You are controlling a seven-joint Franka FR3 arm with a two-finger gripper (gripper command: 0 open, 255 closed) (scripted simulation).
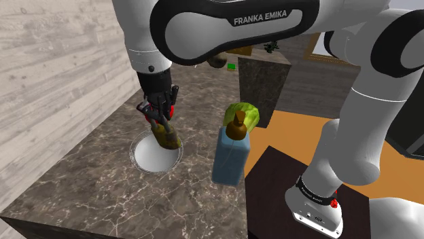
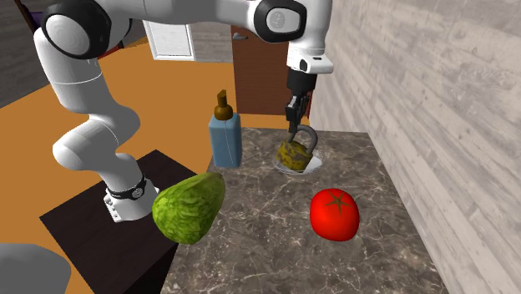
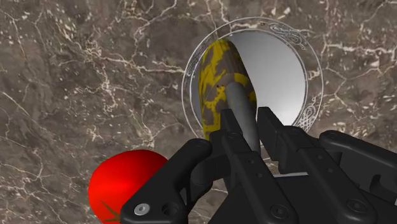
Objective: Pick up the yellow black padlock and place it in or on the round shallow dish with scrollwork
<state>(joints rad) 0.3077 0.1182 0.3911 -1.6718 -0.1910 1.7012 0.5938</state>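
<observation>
In the shoulder view, left of centre, the gripper (image 1: 159, 117) pinches the grey shackle of the yellow-and-black padlock (image 1: 167, 136). The padlock hangs over the white dish (image 1: 151, 157) on the marble counter (image 1: 88, 183). To the right a blue bottle (image 1: 230, 158) stands apart from the dish and partly hides a green fruit (image 1: 246, 112) behind it. The dark stand (image 1: 278, 187) sits at lower right.

In the second exterior view, right of centre, the gripper (image 2: 298, 119) carries the padlock (image 2: 294, 155), which covers most of the dish (image 2: 312, 164). The blue bottle (image 2: 225, 139) is to their left. The green fruit (image 2: 189, 207) and a tomato (image 2: 335, 215) lie lower in the frame.

In the wrist view, the gripper (image 3: 245, 126) clasps the shackle (image 3: 240, 105). The padlock (image 3: 217, 73) hangs over one side of the scroll-rimmed dish (image 3: 313, 95), and the tomato (image 3: 121, 184) lies beside the fingers.
</observation>
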